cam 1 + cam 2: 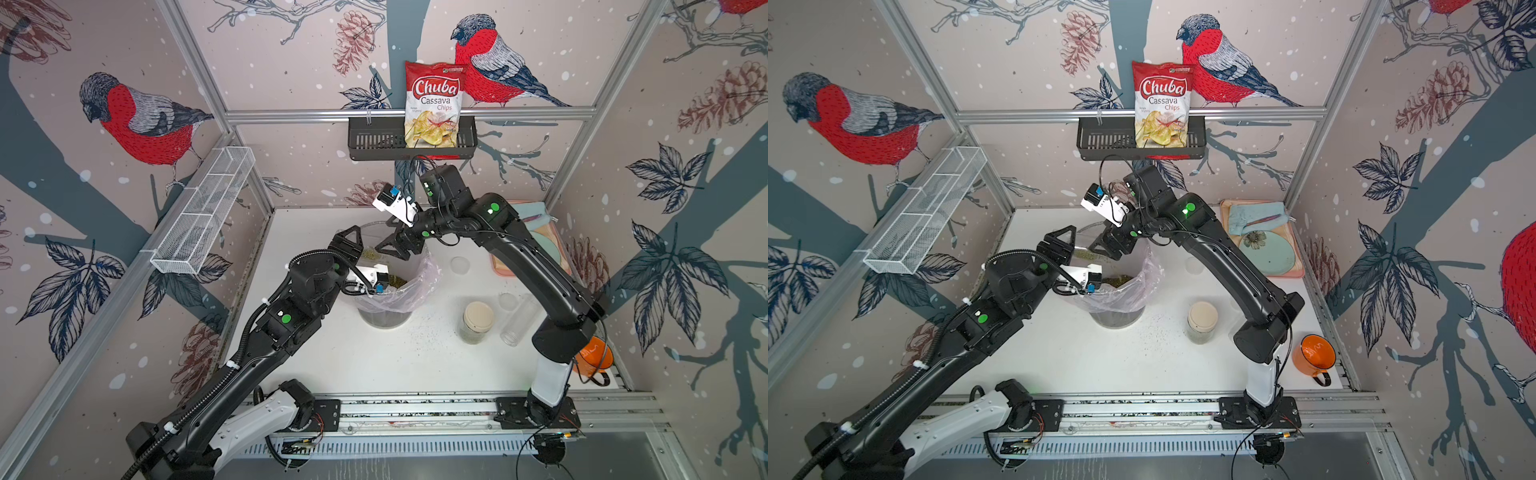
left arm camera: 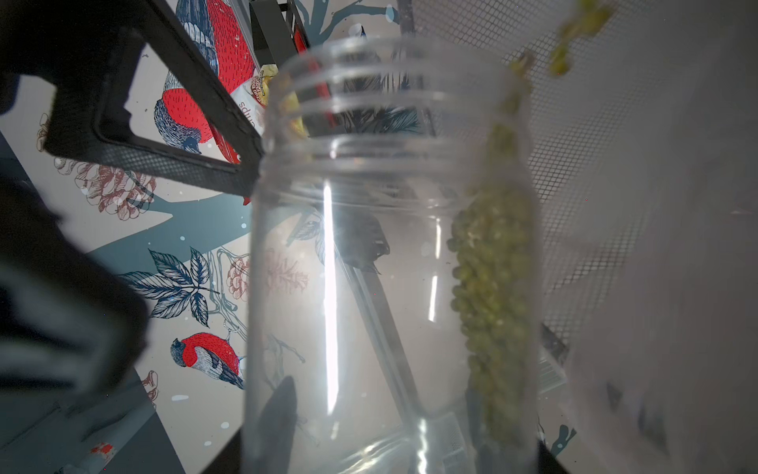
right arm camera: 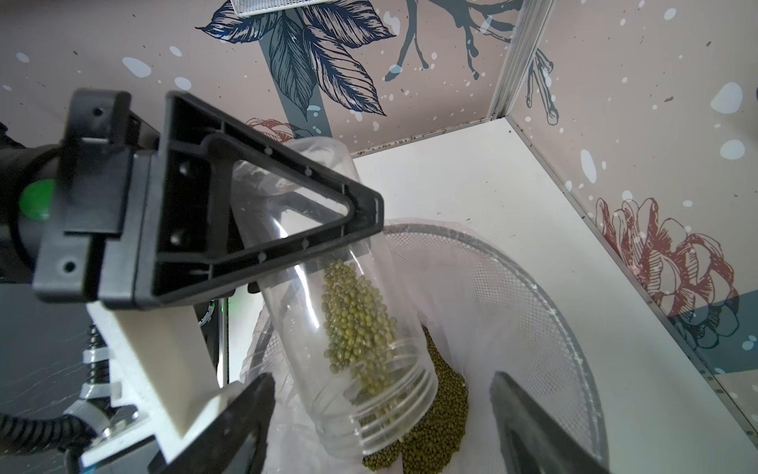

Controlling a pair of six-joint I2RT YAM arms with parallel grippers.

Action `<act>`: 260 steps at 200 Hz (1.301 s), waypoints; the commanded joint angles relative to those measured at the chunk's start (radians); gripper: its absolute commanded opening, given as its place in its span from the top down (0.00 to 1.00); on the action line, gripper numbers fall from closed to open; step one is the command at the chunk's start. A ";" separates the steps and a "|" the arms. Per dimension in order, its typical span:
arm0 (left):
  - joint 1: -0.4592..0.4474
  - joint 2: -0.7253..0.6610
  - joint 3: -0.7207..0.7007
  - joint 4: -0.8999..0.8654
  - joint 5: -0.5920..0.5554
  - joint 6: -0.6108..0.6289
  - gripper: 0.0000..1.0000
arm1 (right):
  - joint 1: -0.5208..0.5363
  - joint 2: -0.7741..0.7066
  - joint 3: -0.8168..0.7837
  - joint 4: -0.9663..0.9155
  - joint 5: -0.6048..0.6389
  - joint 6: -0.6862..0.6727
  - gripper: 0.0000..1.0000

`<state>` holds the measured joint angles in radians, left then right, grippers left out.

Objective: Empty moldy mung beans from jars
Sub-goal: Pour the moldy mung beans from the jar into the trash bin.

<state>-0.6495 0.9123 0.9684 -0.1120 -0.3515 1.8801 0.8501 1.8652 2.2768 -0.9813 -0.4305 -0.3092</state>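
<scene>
In both top views the white counter [image 1: 436, 365] filled the floor of the cell. On it, towards the far middle, stood the mesh bin [image 3: 512, 312] with its pale pink liner, the biggest thing there. Both arms reached over it.

The left tool [image 1: 352, 247] came in from the near left and was clenched on the clear jar [image 3: 295, 320]. It gripped the jar's upper body, one black triangular finger [image 3: 266, 213] lying flat against the wall. The jar was lidless and tipped steeply, its threaded mouth down inside the bin's rim.

The right tool [image 1: 392, 249] hung over the far side of the bin, just right of the left tool. Its fingers were spread wide and nothing was in its grip. In the right wrist view the jar's mouth showed between them, touching neither.

To the near right of the bin stood the lidded jar [image 1: 478, 322], upright with a cream lid. Just to its right was the narrow tube jar [image 1: 517, 322], clear and seemingly empty.

The mung beans [image 3: 357, 320] ran in a green streak along the tipped jar's lower wall to its mouth. A heap of them lay in the liner beneath. A few stray grains [image 1: 415, 332] dotted the counter near the bin.
</scene>
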 commanded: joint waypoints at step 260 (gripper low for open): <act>-0.027 -0.004 0.012 0.020 0.037 0.075 1.00 | 0.050 0.074 0.010 -0.032 -0.032 -0.056 0.13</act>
<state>-0.6712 0.9073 0.9749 -0.1616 -0.3397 1.8881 0.8959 1.9289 2.2848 -0.9962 -0.4511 -0.3386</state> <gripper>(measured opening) 0.628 0.861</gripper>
